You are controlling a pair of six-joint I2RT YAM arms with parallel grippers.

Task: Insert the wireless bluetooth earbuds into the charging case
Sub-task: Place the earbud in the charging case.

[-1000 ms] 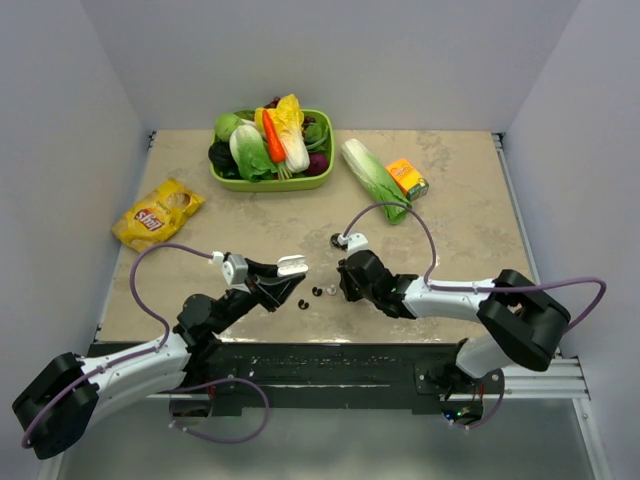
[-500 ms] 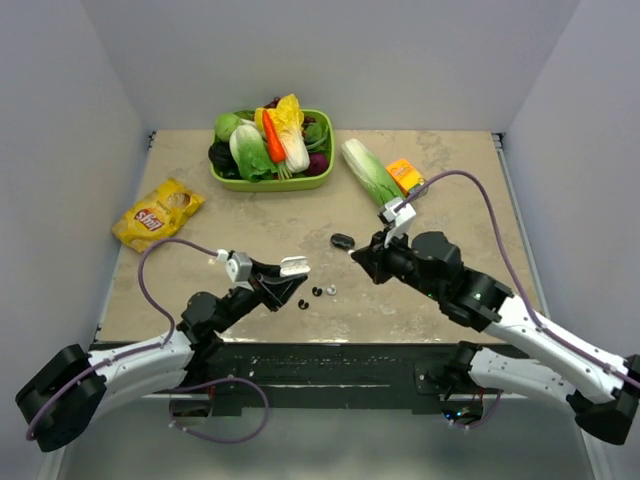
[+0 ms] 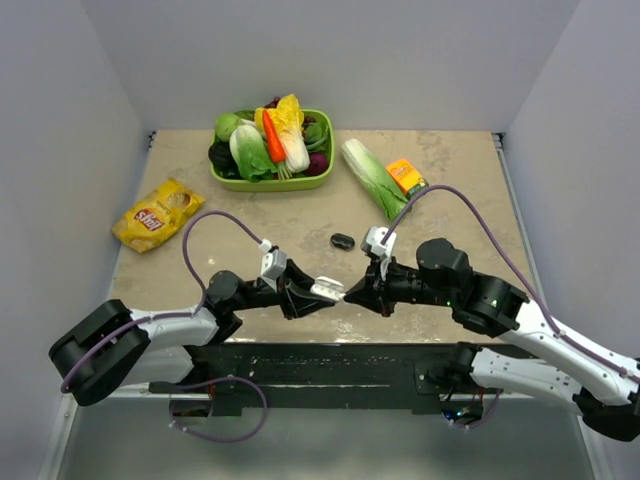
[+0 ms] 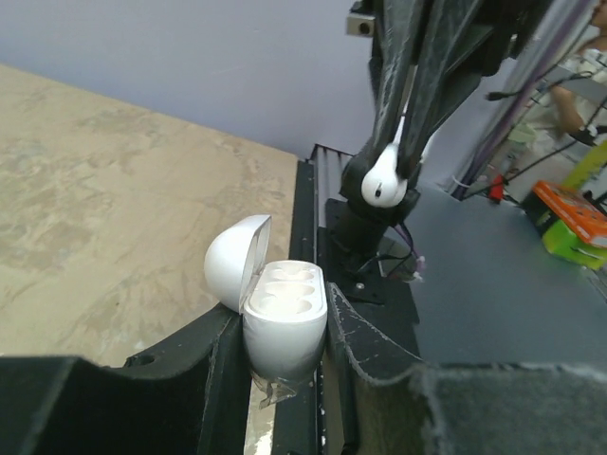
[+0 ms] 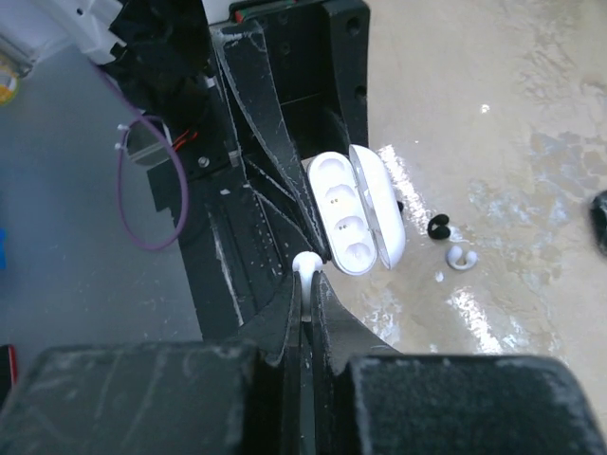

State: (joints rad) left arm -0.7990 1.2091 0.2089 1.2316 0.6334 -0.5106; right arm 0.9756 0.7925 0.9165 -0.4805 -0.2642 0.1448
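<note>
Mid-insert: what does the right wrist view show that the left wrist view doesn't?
Right wrist only: a loose black earbud and a loose white earbud on the table beside the case. Left wrist only: the held earbud side-on, apart from the case, and an orange box. Both: the open white case, sockets empty, clamped in the left gripper, and the held earbud pinched in the shut right gripper.

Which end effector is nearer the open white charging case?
Left. The left end effector is clamped around the charging case itself; the right end effector, pinching a white earbud, sits close beside it, not touching.
</note>
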